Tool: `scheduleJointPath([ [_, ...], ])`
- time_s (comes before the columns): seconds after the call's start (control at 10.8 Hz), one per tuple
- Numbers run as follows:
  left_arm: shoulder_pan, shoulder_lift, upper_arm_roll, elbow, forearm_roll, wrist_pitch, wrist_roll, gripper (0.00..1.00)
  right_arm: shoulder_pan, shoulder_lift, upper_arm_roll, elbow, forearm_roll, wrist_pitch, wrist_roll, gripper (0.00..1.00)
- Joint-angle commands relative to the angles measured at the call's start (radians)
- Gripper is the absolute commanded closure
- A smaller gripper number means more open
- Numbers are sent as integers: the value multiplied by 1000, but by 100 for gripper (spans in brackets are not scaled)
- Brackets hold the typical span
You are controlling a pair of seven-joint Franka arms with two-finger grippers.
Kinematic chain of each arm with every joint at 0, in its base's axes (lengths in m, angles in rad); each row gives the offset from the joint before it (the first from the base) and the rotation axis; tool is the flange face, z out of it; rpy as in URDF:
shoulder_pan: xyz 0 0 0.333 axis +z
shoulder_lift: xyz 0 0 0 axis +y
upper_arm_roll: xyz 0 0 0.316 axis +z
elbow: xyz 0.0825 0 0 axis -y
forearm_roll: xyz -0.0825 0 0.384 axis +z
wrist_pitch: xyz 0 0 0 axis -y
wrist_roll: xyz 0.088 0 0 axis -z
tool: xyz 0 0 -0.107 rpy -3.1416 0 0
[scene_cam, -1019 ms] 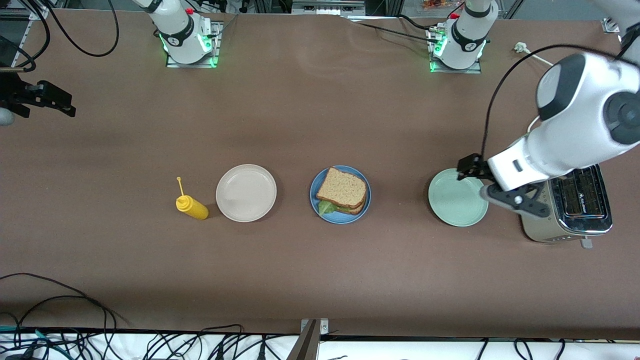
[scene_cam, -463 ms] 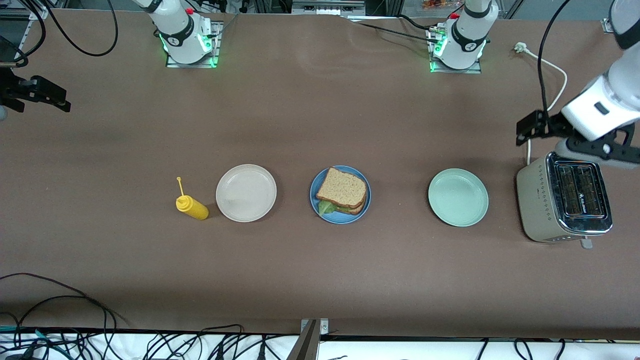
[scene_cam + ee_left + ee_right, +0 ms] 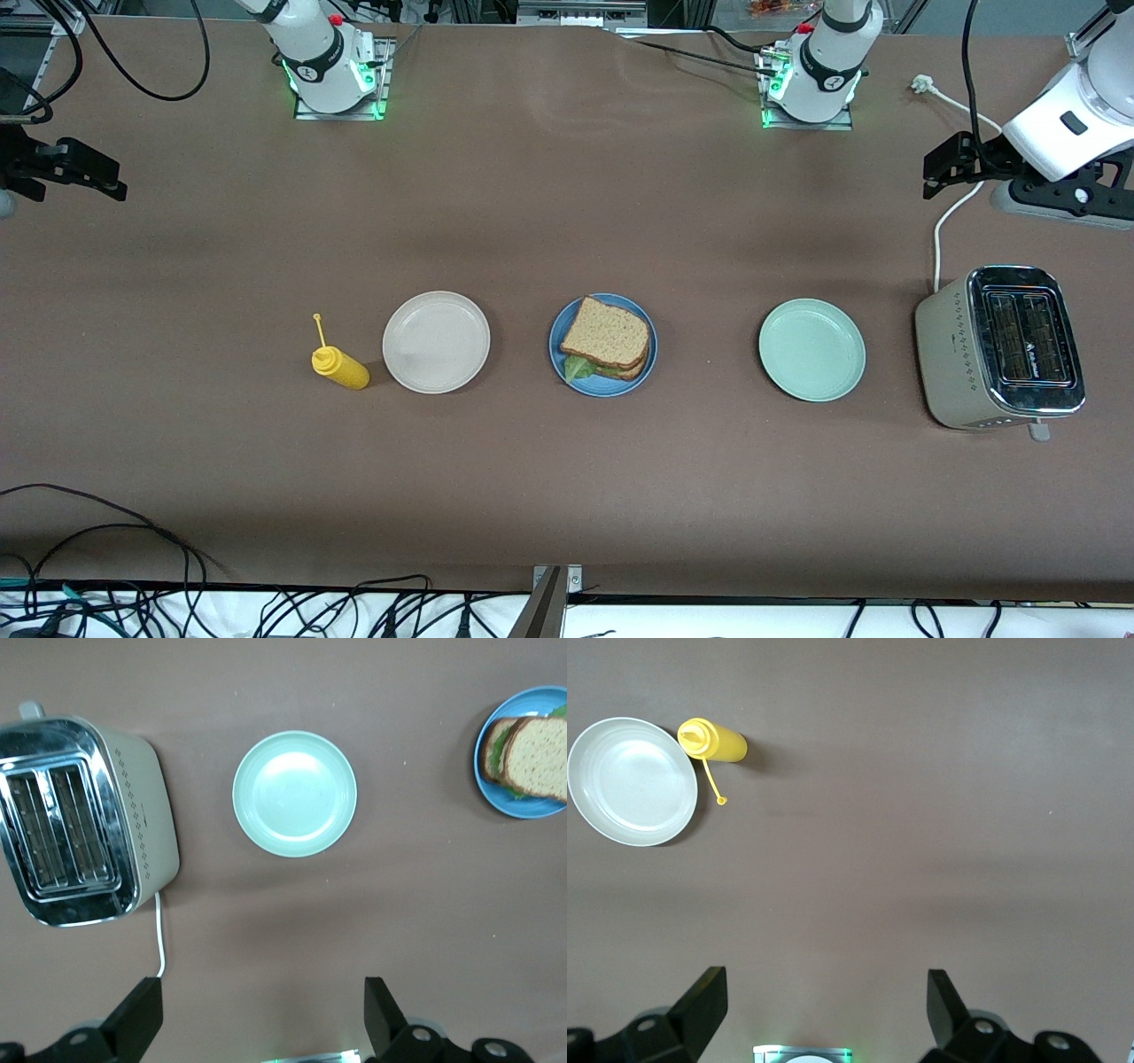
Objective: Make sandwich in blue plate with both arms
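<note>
Table: brown matte tabletop point(image 3: 567, 221).
Sandwich: two brown wholegrain bread slices with ruffled green lettuce point(image 3: 606, 341) — stacked on the round blue plate point(image 3: 646, 368), between beige and mint plates.
Left gripper point(image 3: 261, 1014): raised over bare table, fingers wide, empty.
Right gripper point(image 3: 824, 1005): raised at its table end — fingers wide, empty.

Front view high across the table, facing both bases; each wrist view straight down from well above, the left sharing the pale mint-green round plate point(image 3: 295, 794) point(image 3: 811, 349), the right the yellow plastic squeeze bottle point(image 3: 713, 741) point(image 3: 340, 367).
</note>
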State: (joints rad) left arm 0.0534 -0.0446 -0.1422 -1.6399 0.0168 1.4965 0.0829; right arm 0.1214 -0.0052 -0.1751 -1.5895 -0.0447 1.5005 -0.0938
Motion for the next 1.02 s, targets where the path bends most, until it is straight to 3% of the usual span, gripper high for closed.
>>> scheduleJointPath([
  [0.0, -1, -26, 6, -37, -23, -5, -9, 0, 3, 10, 0, 22, 3, -22, -3, 0],
  [0.93, 37, 18, 10, 17, -67, -9, -9, 0, 41, 24, 9, 20, 19, -8, -66, 0],
])
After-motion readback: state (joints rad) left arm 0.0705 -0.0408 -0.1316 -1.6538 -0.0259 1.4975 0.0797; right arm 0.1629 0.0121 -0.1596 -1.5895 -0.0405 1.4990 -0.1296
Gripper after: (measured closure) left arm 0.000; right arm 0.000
